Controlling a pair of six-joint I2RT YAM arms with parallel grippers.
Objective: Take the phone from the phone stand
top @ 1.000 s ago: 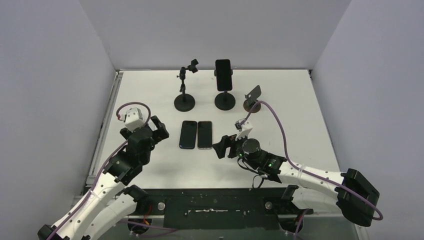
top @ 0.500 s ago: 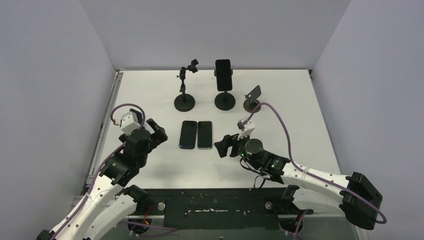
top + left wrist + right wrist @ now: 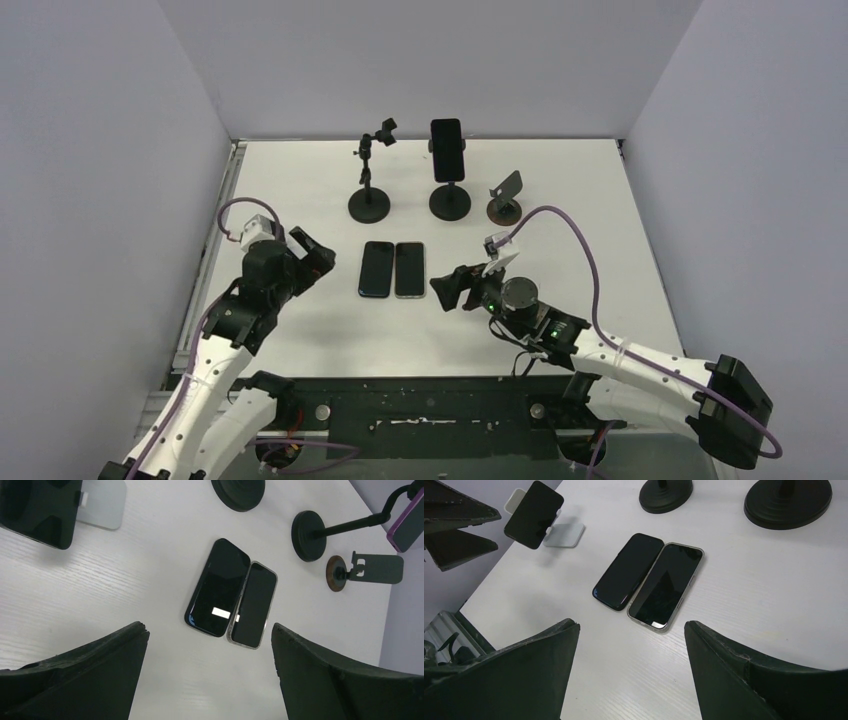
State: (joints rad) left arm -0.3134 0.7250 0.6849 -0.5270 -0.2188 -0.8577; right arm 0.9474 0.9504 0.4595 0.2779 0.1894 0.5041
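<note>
Left gripper point(image 3: 311, 256) and right gripper point(image 3: 448, 290) both wide open, empty. Phone point(image 3: 447, 148) upright in phone stand point(image 3: 449, 201), back of table point(image 3: 600, 200). Over the last second the left gripper turned nearly in place and the right rose slightly; approach apparently not begun.

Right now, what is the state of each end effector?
Left end effector: open, holding nothing.
Right end effector: open, holding nothing.
</note>
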